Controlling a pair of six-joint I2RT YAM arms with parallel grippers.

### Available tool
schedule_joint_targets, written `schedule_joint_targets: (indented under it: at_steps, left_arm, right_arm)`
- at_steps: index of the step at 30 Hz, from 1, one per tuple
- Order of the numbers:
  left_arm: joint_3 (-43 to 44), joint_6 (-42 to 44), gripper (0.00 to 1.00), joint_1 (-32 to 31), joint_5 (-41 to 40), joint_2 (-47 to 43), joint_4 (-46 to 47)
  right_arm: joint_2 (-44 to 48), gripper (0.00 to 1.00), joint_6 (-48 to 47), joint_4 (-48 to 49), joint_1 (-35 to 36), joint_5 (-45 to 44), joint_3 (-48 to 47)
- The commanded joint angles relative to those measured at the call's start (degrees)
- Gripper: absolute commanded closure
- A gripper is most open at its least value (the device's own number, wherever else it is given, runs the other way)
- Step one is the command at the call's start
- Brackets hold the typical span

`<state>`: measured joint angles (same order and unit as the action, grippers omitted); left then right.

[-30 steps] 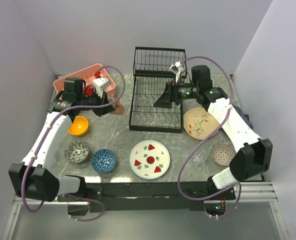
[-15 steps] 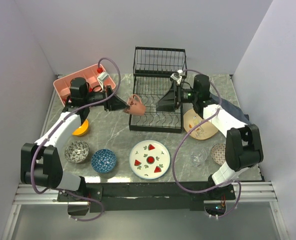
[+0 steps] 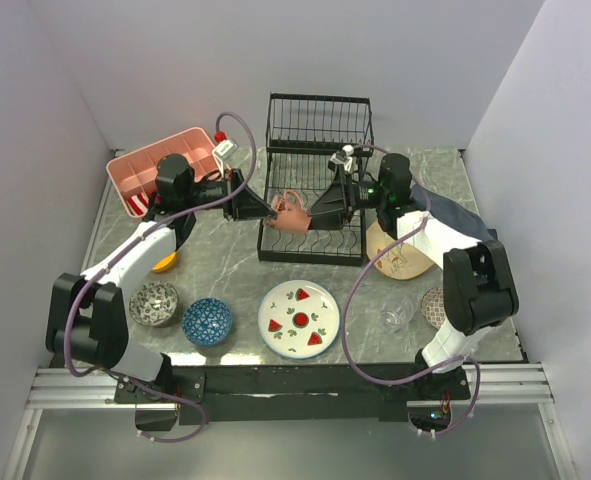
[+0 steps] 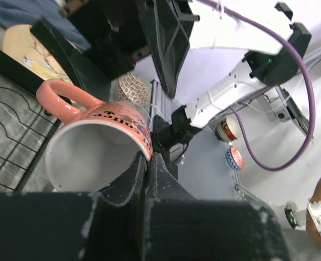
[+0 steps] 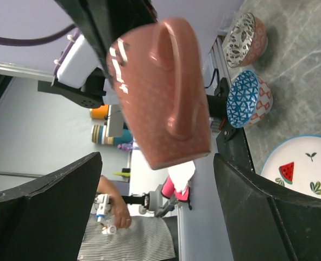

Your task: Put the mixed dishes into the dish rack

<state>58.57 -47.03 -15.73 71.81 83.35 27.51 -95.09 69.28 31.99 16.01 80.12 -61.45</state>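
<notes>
Left claw [image 3: 267, 211] is pinched tight on the rim of the terracotta cup [image 3: 291, 213], with one finger inside the mouth and one outside. The cup is tipped on its side, up in the air over the slotted front part of the dish rack [image 3: 313, 246]. Can't tell if it's touching the wires.

Right claw [image 3: 315, 209] is spread wide and points straight at the cup from the opposite side. The handle side of the cup sits just in front of its fingers, not gripped.

On the surface, nearer the arm bases than both claws, are the watermelon plate [image 3: 298, 319] and the blue bowl [image 3: 207, 321]. The bird plate [image 3: 400, 252] lies under the right arm.
</notes>
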Motion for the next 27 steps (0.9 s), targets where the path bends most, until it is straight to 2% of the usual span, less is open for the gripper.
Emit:
schedule_joint_targets:
  at_steps: [1, 7, 10, 11, 13, 19, 24, 27]
  left_arm:
    - [5.9, -1.1, 0.99, -0.4, -1.1, 1.0, 3.9]
    - [8.1, -1.2, 0.99, -1.6, -1.1, 2.9, 3.8]
    - [8.0, -1.5, 0.99, -2.5, -1.1, 3.2, 3.5]
    - [8.0, -1.7, 0.99, -2.6, -1.1, 3.3, 3.4]
    - [7.5, -2.5, 0.99, -2.8, -1.1, 3.7, 4.2]
    - [7.3, -4.0, 0.99, -2.9, -1.4, 4.8, 6.4]
    - [6.6, -4.9, 0.99, -2.8, -2.6, 5.8, 8.5]
    - [6.7, -5.5, 0.99, -2.8, -2.5, 6.6, 9.5]
  right_arm:
    - [-1.4, 0.09, 0.0, 0.4, 1.0, 2.8, -2.4]
    - [-3.1, 0.1, 0.9, 1.1, 1.3, 2.9, -3.0]
    - [-3.5, 0.1, 5.2, 7.9, 1.3, 2.1, -2.1]
    - [-3.5, 0.11, 8.3, 12.8, 1.2, 1.8, -1.9]
    - [-3.5, 0.12, 9.5, 14.8, 1.2, 1.4, -2.1]
    - [-3.8, 0.21, 7.8, 12.5, 1.3, 1.8, -2.6]
    - [-2.8, 0.21, 3.3, 6.0, 1.2, 2.9, -3.8]
    - [-2.1, 0.26, 2.2, 4.9, 1.1, 2.8, -3.2]
